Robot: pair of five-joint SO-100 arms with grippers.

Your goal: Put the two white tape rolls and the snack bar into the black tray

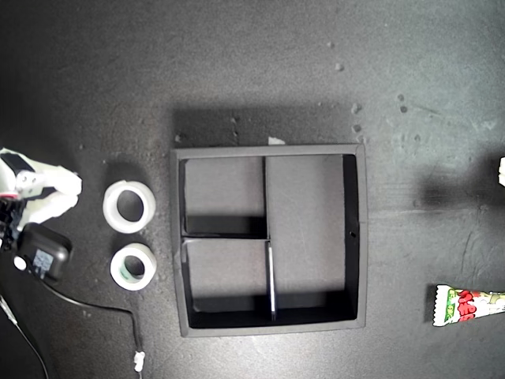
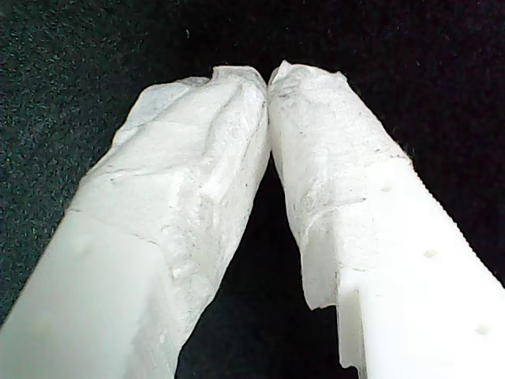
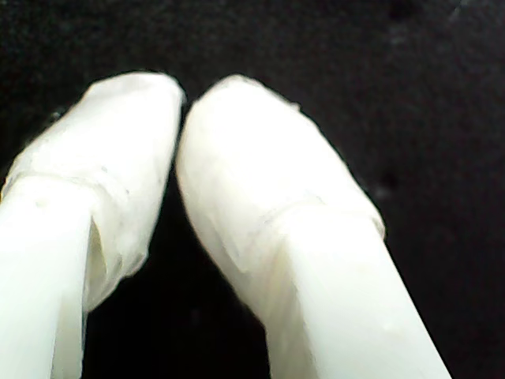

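Your first tool (image 2: 268, 79) and second tool (image 3: 183, 106) are both pinched closed, empty. The black tray (image 1: 355, 237) sits mid-worktop; both tape rolls (image 1: 129, 206) lie just beside it at the exterior view's left, the snack bar (image 1: 469, 305) at that view's right edge.

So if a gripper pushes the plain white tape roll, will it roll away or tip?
Probably neither: the plain roll lies flat on its side, hole upward, so it should slide. It looks light, so a nudge may move it quickly. It might bump the greenish roll beside it.
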